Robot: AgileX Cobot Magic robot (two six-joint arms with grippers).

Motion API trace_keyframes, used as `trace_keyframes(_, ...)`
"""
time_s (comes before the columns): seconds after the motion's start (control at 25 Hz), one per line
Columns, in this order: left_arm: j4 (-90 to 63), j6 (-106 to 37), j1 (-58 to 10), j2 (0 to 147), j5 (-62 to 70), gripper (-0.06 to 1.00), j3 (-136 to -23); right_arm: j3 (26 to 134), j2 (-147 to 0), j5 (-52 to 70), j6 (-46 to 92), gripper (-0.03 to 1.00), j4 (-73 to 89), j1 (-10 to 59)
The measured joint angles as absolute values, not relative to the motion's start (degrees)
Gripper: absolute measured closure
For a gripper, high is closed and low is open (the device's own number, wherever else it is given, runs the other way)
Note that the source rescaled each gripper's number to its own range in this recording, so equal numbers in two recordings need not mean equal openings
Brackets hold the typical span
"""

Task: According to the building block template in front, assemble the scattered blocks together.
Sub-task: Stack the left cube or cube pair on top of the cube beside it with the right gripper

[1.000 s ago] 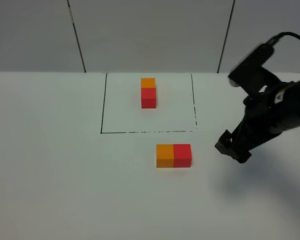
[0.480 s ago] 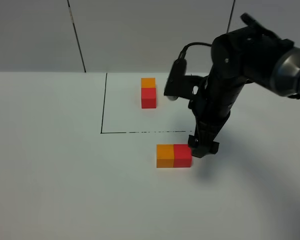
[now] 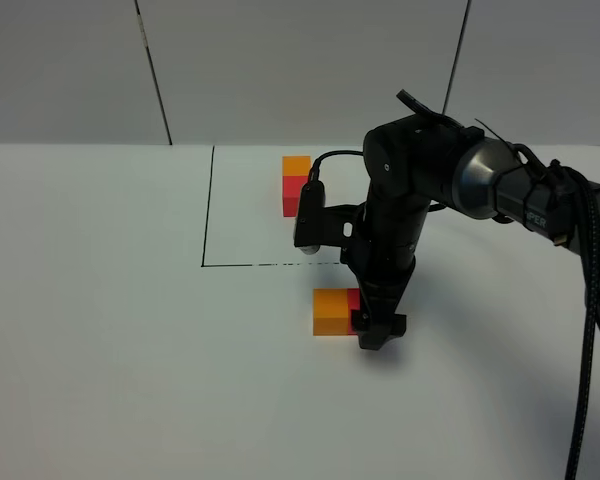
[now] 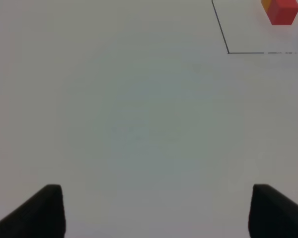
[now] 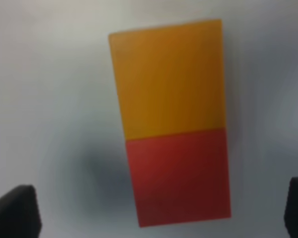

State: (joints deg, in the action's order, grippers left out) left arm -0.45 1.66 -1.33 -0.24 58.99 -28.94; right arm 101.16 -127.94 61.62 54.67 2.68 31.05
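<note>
**A:** How many cubes are on the tabletop (image 3: 100, 350)?

**B:** Four: two orange and two red, in two pairs. The building block template (image 3: 293, 190) sits inside the single black outline (image 3: 207, 210). The scattered blocks (image 3: 330, 312) lie just in front of its near line, orange touching red.

**A:** And the arms?

**B:** The right arm (image 3: 420, 170) reaches in from the right and bends steeply down. The right tool (image 3: 375, 328) points down over the loose red cube (image 5: 179, 173), its fingers (image 5: 15, 213) wide apart and clear of it. The left tool (image 4: 154, 213) hangs over the tabletop, spread, with nothing between its fingers.
</note>
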Motion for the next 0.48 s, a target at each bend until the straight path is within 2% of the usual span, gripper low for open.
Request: trace_keyframes(0.48,-0.45,1.66,-1.33,-0.24,58.99,0.23,-28.94,103.97,-132.61,60.49,55.87,0.07,2.85,32.57)
